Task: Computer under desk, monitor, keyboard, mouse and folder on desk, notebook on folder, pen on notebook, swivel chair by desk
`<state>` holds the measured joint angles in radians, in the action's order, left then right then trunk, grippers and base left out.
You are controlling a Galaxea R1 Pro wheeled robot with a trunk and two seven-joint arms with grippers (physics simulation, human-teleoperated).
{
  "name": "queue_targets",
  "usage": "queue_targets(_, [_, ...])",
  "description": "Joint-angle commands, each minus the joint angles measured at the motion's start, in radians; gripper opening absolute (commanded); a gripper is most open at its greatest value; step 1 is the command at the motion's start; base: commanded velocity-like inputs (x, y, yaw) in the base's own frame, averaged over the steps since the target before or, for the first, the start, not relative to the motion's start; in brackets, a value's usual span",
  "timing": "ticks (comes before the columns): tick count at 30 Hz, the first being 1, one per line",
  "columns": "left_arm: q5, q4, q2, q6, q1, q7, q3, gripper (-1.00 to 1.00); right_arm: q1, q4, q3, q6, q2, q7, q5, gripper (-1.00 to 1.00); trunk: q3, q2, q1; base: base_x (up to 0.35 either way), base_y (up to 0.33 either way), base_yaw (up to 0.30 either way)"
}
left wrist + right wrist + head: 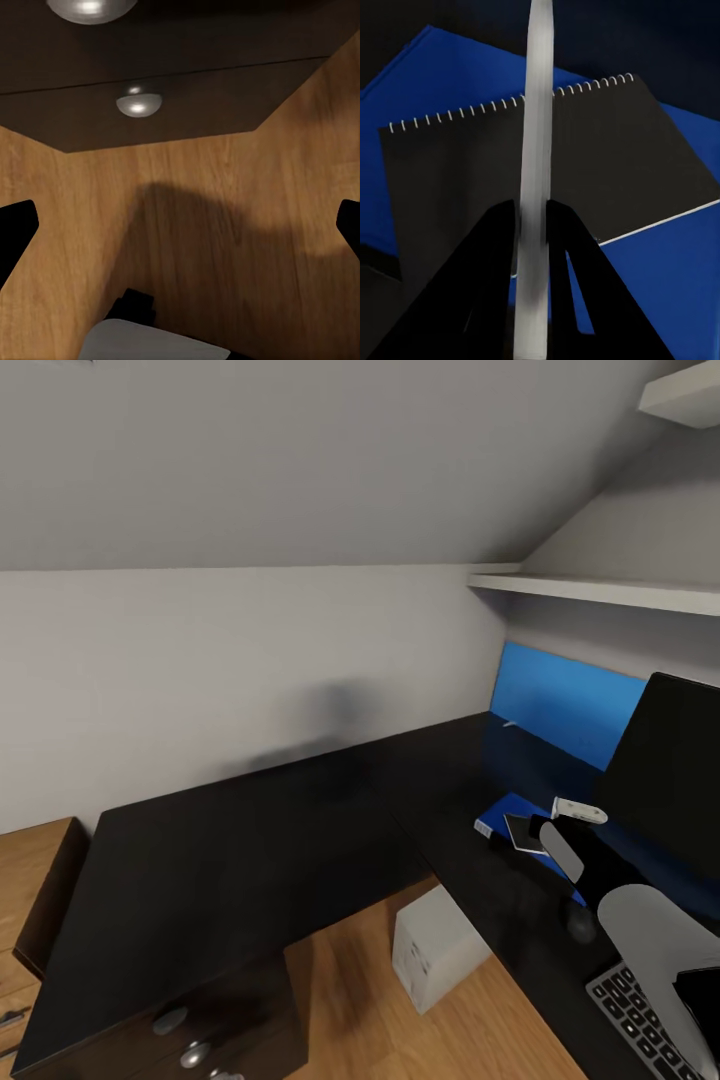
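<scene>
My right gripper (pixel 562 820) (pixel 531 214) is shut on the white pen (pixel 580 811) (pixel 536 150), holding it just above the dark spiral notebook (pixel 524 832) (pixel 457 172). The notebook lies on the blue folder (pixel 500 816) (pixel 660 277), on the glossy black desk (pixel 250 860). To the right stands the black monitor (pixel 670 780). The keyboard (pixel 640 1020) lies at the near right, with the small black mouse (pixel 580 928) beyond it. The grey computer (pixel 435 950) stands on the floor under the desk. My left gripper (pixel 180 232) hangs open over the wood floor (pixel 225 247).
A blue wall panel (pixel 565 705) backs the desk behind the folder, with white shelves (pixel 600 592) above it under the sloped wall. Black drawers with round silver knobs (pixel 195 1053) (pixel 138 103) sit under the desk's left wing. Low oak furniture (pixel 30 890) stands at the far left.
</scene>
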<state>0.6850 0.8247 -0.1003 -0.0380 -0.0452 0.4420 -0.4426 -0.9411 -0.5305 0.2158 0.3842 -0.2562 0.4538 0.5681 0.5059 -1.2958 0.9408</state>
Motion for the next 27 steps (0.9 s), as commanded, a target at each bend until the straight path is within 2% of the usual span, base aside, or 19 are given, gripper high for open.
queue_targets(1, [0.004, 0.002, -0.001, -0.003, -0.001, 0.009, -0.005, 1.00, -0.001, -0.002, 0.008, 0.004, -0.002, 0.006, 0.009, -1.00, 0.001, -0.001, 0.000, 0.025, 0.000, 0.000])
queue_targets(10, [0.004, 0.003, -0.001, -0.003, -0.001, 0.009, -0.008, 1.00, -0.001, -0.002, 0.008, 0.004, -0.003, 0.006, 0.009, -1.00, 0.001, -0.001, 0.000, 0.004, 0.000, 0.000])
queue_targets(12, [0.004, 0.004, -0.001, -0.002, -0.001, 0.009, -0.008, 1.00, -0.001, -0.002, 0.007, 0.004, -0.004, 0.006, 0.009, -1.00, 0.007, -0.015, 0.008, 0.000, 0.000, 0.000])
queue_targets(18, [0.002, 0.000, 0.024, 0.044, -0.001, 0.013, -0.008, 1.00, -0.001, -0.002, 0.007, 0.004, -0.005, 0.006, 0.009, -1.00, 0.023, -0.050, 0.027, 0.000, 0.000, 0.000])
queue_targets(27, [0.002, -0.001, 0.028, 0.055, -0.001, 0.012, -0.008, 1.00, -0.001, -0.003, 0.007, 0.004, -0.005, 0.006, 0.009, -1.00, 0.023, -0.050, 0.027, 0.000, 0.000, 0.000])
